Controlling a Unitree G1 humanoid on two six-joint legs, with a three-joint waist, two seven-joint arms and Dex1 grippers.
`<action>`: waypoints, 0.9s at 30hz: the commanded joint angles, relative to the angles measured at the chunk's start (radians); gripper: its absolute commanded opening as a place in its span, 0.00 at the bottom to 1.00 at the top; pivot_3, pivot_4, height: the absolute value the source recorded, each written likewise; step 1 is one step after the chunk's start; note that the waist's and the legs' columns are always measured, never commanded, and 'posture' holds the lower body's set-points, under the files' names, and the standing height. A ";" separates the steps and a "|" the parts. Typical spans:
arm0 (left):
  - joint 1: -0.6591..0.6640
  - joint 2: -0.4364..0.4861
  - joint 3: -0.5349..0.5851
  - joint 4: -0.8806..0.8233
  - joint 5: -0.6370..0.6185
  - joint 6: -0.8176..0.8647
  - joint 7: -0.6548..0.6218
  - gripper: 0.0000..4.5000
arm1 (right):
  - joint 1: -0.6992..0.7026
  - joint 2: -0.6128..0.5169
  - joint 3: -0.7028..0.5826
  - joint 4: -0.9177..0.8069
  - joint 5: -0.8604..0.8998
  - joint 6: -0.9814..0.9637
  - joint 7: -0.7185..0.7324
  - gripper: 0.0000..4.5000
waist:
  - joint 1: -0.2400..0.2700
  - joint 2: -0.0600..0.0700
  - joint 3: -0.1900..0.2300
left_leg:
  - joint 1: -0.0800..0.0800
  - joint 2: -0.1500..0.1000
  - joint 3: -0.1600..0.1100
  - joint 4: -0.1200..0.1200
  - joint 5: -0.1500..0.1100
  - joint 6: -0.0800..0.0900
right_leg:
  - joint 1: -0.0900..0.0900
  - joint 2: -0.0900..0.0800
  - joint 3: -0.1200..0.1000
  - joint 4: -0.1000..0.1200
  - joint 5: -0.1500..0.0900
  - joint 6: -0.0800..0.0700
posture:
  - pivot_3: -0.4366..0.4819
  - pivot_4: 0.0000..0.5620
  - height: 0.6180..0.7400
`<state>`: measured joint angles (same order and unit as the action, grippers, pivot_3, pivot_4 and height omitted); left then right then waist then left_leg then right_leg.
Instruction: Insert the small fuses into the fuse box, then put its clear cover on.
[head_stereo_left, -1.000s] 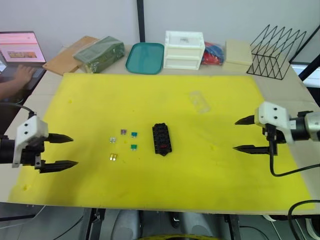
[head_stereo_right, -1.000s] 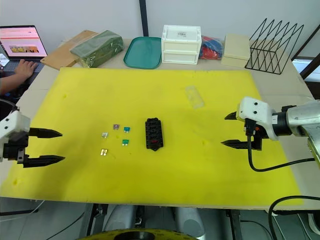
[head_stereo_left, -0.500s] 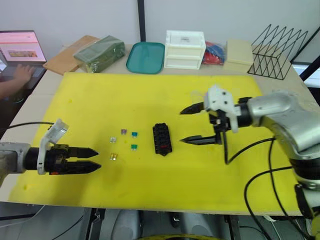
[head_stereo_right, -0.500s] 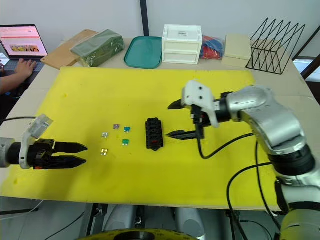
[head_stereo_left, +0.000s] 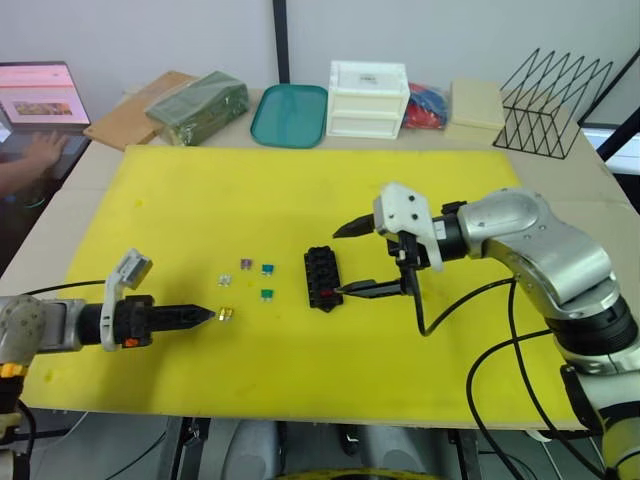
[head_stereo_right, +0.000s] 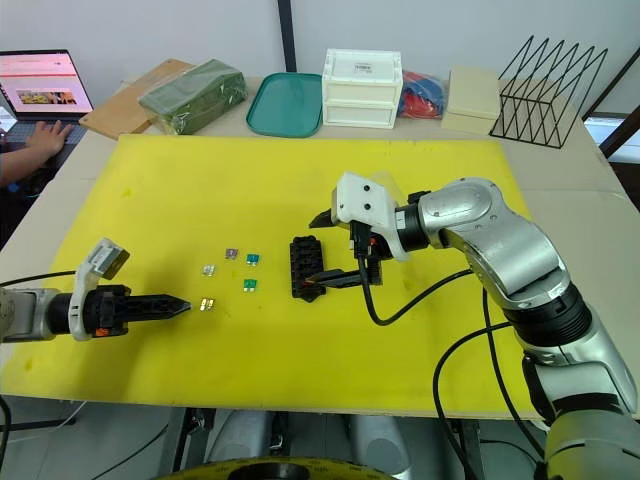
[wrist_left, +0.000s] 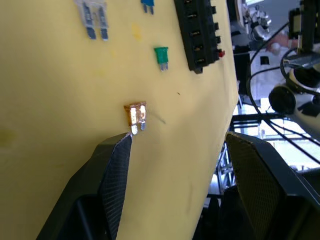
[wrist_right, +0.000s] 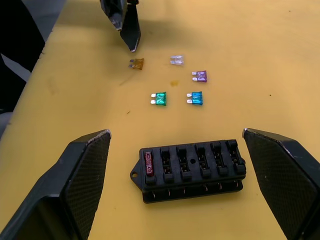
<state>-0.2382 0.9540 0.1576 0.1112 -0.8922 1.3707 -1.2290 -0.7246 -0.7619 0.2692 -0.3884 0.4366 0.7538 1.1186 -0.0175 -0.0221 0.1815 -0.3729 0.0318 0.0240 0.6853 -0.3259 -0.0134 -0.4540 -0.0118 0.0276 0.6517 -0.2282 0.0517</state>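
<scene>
Black fuse box (head_stereo_left: 323, 278) near the middle of the yellow mat (head_stereo_left: 300, 190) on the worktop, one red fuse (wrist_right: 149, 162) already seated in an end slot. Five loose fuses just left of the fuse box: teal fuse (head_stereo_left: 268, 269) and green fuse (head_stereo_left: 267, 294) nearest it, purple fuse (head_stereo_left: 246, 264) and grey fuse (head_stereo_left: 225, 279) a little farther left, orange fuse (head_stereo_left: 226, 314) farthest, left and toward the robot.

Right gripper (head_stereo_left: 343, 259) at the fuse box's right side, jaws wide apart, one fingertip close to the near right corner of the box, the other raised above the box's far end; nothing held. In the right wrist view, fuse box centred between the two fingers.

Left gripper (head_stereo_left: 205, 314) well left of the fuse box, pointing at the orange fuse, tip just beside it. Jaws apart in the left wrist view, one fingertip (wrist_left: 120, 145) touching or almost touching the fuse's metal blades, the other off to the side; fuse not gripped.

Clear cover hard to make out, hidden or lost behind the right arm.

Beyond the fuse box, past the mat's far edge: teal tray (head_stereo_left: 291, 115), white drawer box (head_stereo_left: 368, 99), black wire rack (head_stereo_left: 554, 104). Far left of the fuse box, a laptop (head_stereo_left: 38, 98) with a person's hand (head_stereo_left: 44, 148) on it.
</scene>
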 joint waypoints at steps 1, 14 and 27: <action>-0.020 -0.012 -0.023 0.015 0.008 -0.002 0.010 0.71 | -0.018 -0.001 -0.010 -0.040 0.000 -0.006 -0.005 1.00 | 0.001 0.000 0.000 | 0.000 0.000 0.000 0.000 0.000 0.000 | 0.000 0.000 0.000 0.000 0.000 0.000 | 0.48 0.27 1.00; -0.100 -0.091 -0.089 0.048 0.037 -0.014 0.039 0.71 | -0.013 -0.006 0.000 -0.062 -0.012 0.002 -0.019 1.00 | 0.007 0.000 0.000 | 0.000 -0.001 0.000 0.000 0.000 0.000 | 0.001 -0.001 0.000 0.000 0.000 0.000 | 0.48 0.27 1.00; -0.061 -0.075 -0.127 0.012 0.074 -0.047 0.050 0.38 | -0.010 -0.008 0.005 -0.076 -0.023 0.010 -0.019 1.00 | 0.004 0.000 -0.001 | 0.000 -0.001 -0.001 0.000 0.000 0.000 | 0.001 -0.002 0.000 0.000 0.000 0.000 | 0.48 0.27 1.00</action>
<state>-0.3178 0.8669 0.0595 0.1365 -0.8334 1.3215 -1.1783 -0.7243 -0.7635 0.2888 -0.4296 0.4126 0.7689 1.1022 -0.0135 -0.0221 0.1810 -0.3727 0.0310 0.0234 0.6855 -0.3257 -0.0137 -0.4531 -0.0134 0.0274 0.6515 -0.2281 0.0518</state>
